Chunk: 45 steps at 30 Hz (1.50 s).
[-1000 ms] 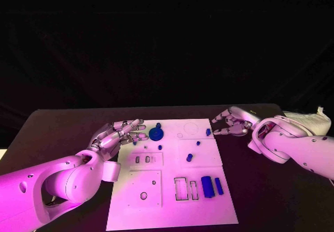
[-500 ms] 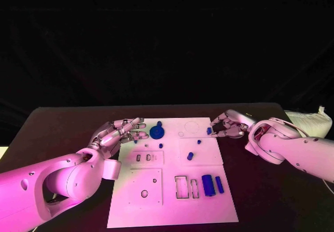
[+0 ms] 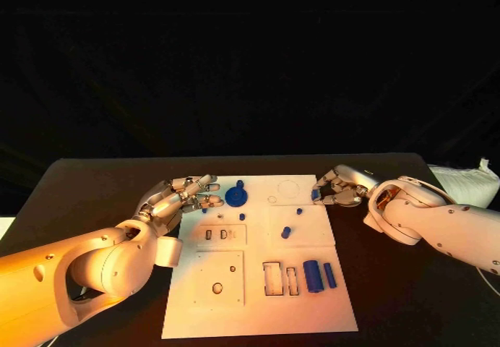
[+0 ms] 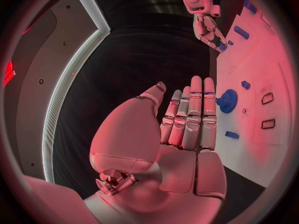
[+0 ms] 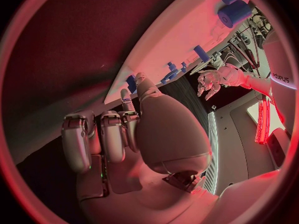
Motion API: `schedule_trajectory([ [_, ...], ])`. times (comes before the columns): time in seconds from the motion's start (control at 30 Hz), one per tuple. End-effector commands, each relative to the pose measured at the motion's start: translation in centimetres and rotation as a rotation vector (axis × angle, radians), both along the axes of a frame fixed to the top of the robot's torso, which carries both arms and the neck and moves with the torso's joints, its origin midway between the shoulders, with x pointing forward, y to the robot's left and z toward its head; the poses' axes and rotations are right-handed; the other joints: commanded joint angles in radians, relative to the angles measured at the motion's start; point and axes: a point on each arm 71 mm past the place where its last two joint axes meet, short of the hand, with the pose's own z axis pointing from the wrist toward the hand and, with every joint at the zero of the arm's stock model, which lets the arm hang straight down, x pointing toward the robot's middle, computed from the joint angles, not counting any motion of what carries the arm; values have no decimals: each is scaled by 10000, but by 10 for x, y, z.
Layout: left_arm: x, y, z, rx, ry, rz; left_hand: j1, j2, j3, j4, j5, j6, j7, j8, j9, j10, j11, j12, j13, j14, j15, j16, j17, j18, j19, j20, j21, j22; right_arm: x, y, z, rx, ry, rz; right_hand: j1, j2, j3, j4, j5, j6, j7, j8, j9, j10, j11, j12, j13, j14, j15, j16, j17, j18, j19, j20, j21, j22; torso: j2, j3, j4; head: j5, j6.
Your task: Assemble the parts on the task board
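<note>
White is the task board (image 3: pixel 261 289), a long plate in the middle of the black counter (image 3: pixel 94 188). In the head view several blue parts are on it. A blue gear (image 3: pixel 235 194) stands near the far left corner, and small blue pieces (image 3: pixel 285 233) are spread in the middle. Two long blue bars (image 3: pixel 319 275) lie at the near right, just beside an empty rectangular slot (image 3: pixel 270 279). Other cut-outs on the left half look empty too. I judge that the assembly is at an early stage: most parts lie loose and most openings wait for their piece.

The left hand (image 3: pixel 179 196) is at the far left edge of the board, near the gear, with its fingers apart and nothing between them. The right hand (image 3: pixel 339 186) is at the far right edge, fingers bent toward a small blue part (image 3: pixel 315 194). Whether it already pinches this part, I cannot tell.

In the left wrist view the left hand (image 4: pixel 187 119) is flat, its fingers straight side by side and holding nothing. The gear (image 4: pixel 228 100) lies just beyond the fingertips on the board (image 4: pixel 261 79).

In the right wrist view the right hand (image 5: pixel 124 134) has its fingers curled down. A small blue part (image 5: pixel 131 83) is close to the fingertips at the board's edge (image 5: pixel 187 40), but the contact is hidden.
</note>
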Motion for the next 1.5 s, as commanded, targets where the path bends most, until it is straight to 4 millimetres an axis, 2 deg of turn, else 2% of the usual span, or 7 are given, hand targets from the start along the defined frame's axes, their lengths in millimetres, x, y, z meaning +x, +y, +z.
schedule_trajectory([
  [0.03, -1, -2, 1, -123, -17, -205, 81, 21, 25, -54, 20, -65, 32, -25, -4, -76, -9, -28, -10, -20, 37, -40, 14, 106, -63, -11, -24, -10, -1, 3, -3, -105, 200, 239, 6, 82, 50, 0, -47, 64, 0, 58, 12, 799, -68, 65, 2287, 1079, -54, 41, 2629, -142, 1047, -48, 63, 2633, -2, -9, 1, 3, -20],
  [0.63, 0, -1, 0, -89, 18, -174, 90, 18, 39, -71, 15, -78, 40, -30, -5, -92, -3, -36, -12, -24, 40, -49, 24, 106, -68, -10, -22, -12, 1, 8, -5, -107, 293, 286, 18, 171, 125, -13, -99, 155, -25, 40, 3, 812, -91, 98, 2303, 1079, -78, 41, 2629, -142, 1047, -74, 63, 2633, -5, -4, 0, -7, -35],
  [0.77, 0, -1, 0, -90, 33, -192, 90, 18, 39, -71, 15, -78, 40, -30, -5, -92, -3, -36, -12, -24, 40, -49, 24, 106, -68, -10, -22, -12, 1, 7, -4, -95, 252, 268, 119, 348, 291, -73, -111, 426, -122, 114, 34, 822, -168, 124, 2317, 1079, -131, 41, 2629, -142, 1047, -111, 63, 2633, -8, -4, 3, -15, -33],
  [0.9, -1, -1, 0, -90, 44, -203, 90, 18, 39, -71, 15, -78, 40, -30, -5, -92, -3, -36, -12, -24, 40, -49, 24, 106, -68, -10, -22, -12, 2, 6, -3, -46, 6, 126, 421, 677, 690, -283, -541, 1099, -412, 395, 166, 854, -417, 224, 2367, 1079, -312, 41, 2629, -142, 1047, -243, 63, 2633, -11, -4, 1, -20, -39],
  [1.0, -1, -1, 0, -93, 47, -213, 80, 14, 38, -70, 11, -86, 47, -33, -6, -103, 3, -42, -13, -29, 45, -55, 27, 104, -72, -8, -22, -14, 3, 5, -1, -11, -237, 3, 609, 769, 952, -506, -718, 1407, -581, 544, 256, 868, -563, 266, 2388, 1079, -450, 41, 2629, -142, 1047, -381, 63, 2633, -8, -2, 0, -17, -29],
  [1.2, -1, -1, 0, -83, 60, -205, 66, 12, 36, -65, 7, -97, 54, -37, -8, -117, 10, -49, -15, -34, 50, -60, 31, 102, -77, -5, -23, -16, 2, 8, 2, 179, -638, 8, 610, 781, 1091, -617, -808, 1496, -639, 596, 304, 894, -618, 342, 2424, 1079, -508, 41, 2629, -142, 1047, -457, 63, 2633, -6, 3, 6, -5, -41],
  [1.5, 0, -1, 0, -80, 69, -210, 53, 8, 34, -64, 5, -118, 63, -45, -11, -137, 18, -58, -16, -39, 56, -67, 37, 100, -83, -2, -23, -18, -2, 18, 10, 622, -639, -151, 264, 738, 1135, -524, -753, 1440, -640, 555, 325, 866, -630, 238, 2379, 1079, -533, 41, 2629, -142, 1047, -509, 63, 2633, -24, -5, 16, -6, -22],
])
